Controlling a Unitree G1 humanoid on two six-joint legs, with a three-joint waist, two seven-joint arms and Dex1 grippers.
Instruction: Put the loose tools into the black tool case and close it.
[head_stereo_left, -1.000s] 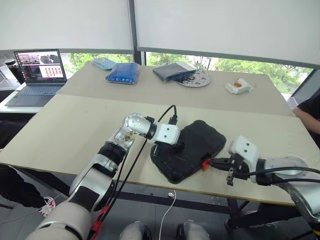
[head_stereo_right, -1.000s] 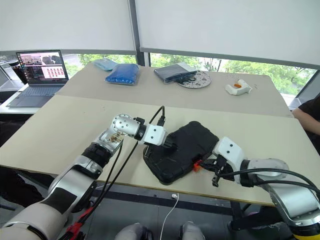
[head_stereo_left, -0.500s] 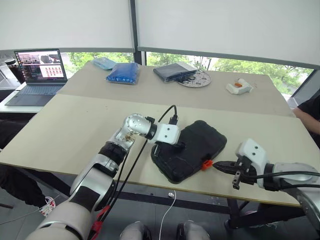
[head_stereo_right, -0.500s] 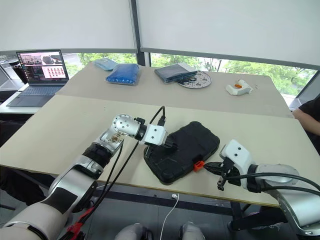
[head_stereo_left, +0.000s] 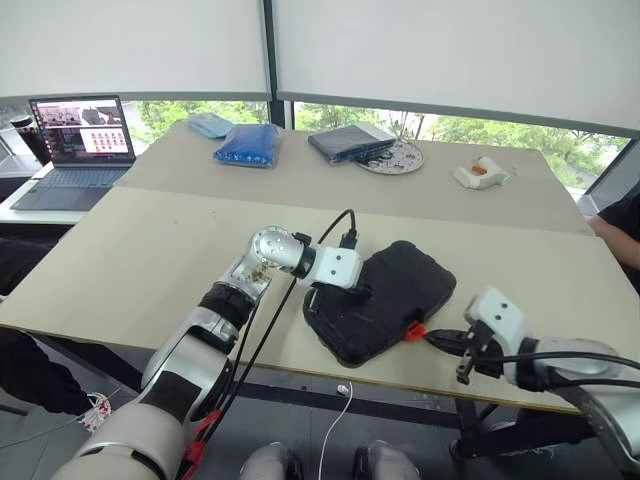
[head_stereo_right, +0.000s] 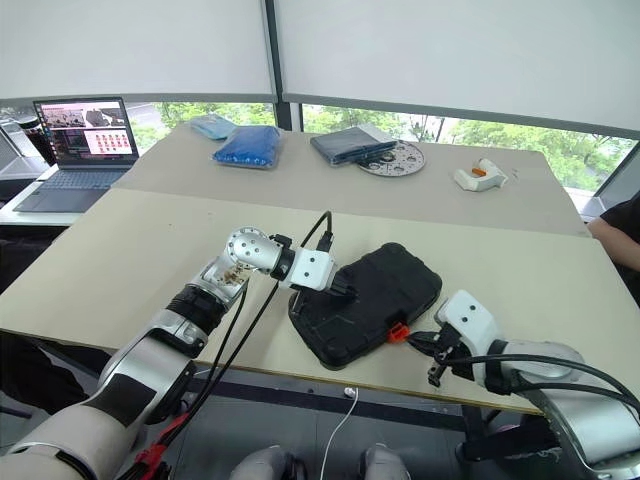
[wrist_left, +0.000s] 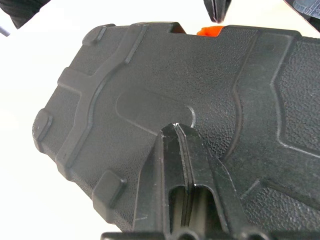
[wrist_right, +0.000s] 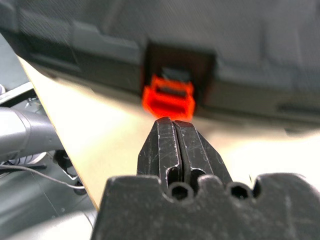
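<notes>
Jaws of both grippers are clenched on nothing. On the worktop (head_stereo_left: 150, 240) near its near edge, the closed black tool case (head_stereo_left: 385, 300) lies flat, long axis running near-left to far-right. The left gripper (head_stereo_left: 352, 290) presses its lid; the right gripper (head_stereo_left: 437, 338) points at the orange latch (head_stereo_left: 411, 331), just right of it.

Pale tabletop (head_stereo_left: 150, 250) carries the closed black tool case (head_stereo_left: 385, 300) near its front edge; far back lie a blue bag (head_stereo_left: 246, 145) and dark pouch (head_stereo_left: 348, 142)
</notes>
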